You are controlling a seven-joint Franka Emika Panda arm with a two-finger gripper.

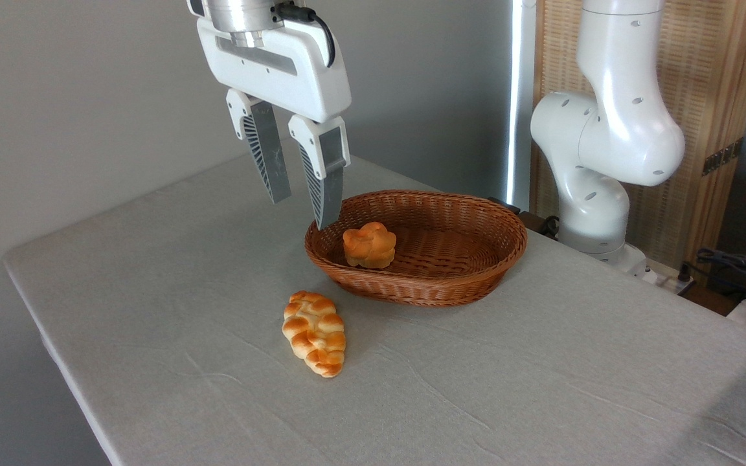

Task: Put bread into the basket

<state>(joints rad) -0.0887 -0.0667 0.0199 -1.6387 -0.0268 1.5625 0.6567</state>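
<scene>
Gripper: the gripper [302, 210] hangs above the table [153, 272], fingers spread with nothing between them, tips pointing down by the left rim of the basket [451, 288].
Bread: the bread [315, 332], a braided loaf, lies on the table in front of the basket, near its left end and apart from it.
Basket: oval wicker, upright on the table; a round bun [369, 245] sits inside at its left end.
Arm: the arm's base [596, 155] stands behind the basket on the right.
</scene>
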